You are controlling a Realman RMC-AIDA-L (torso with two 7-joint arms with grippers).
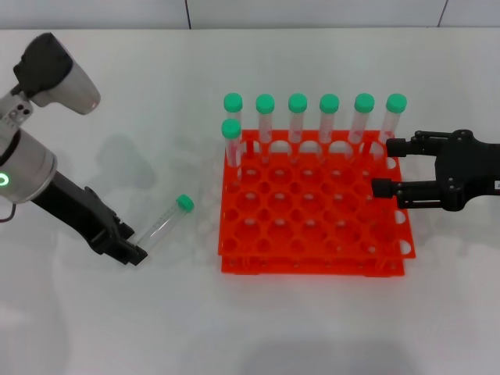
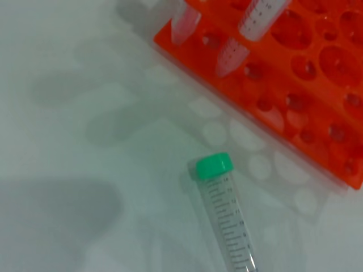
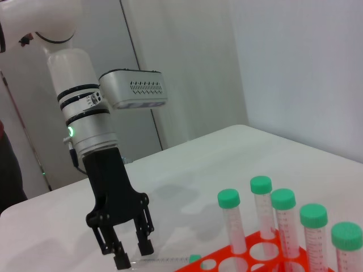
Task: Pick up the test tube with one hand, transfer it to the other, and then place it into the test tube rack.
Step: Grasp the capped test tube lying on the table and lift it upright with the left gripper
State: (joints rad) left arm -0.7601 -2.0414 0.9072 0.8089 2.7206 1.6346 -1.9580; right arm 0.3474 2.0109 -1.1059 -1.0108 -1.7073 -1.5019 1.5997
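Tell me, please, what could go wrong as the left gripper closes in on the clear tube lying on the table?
1. The left gripper straddles only the bottom tip of the slim clear green-capped test tube, which lies flat on the white table; so far from the middle, the tube may pivot or slip out.
2. Being round, it could roll if nudged.
3. The right gripper hovers over the bright orange plastic rack beside the standing capped tubes, and could bump them when moving.

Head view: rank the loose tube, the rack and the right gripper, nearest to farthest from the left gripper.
1. The test tube, between the left gripper's fingertips.
2. The test tube rack, mid-table.
3. The right gripper, over the rack's far right edge.
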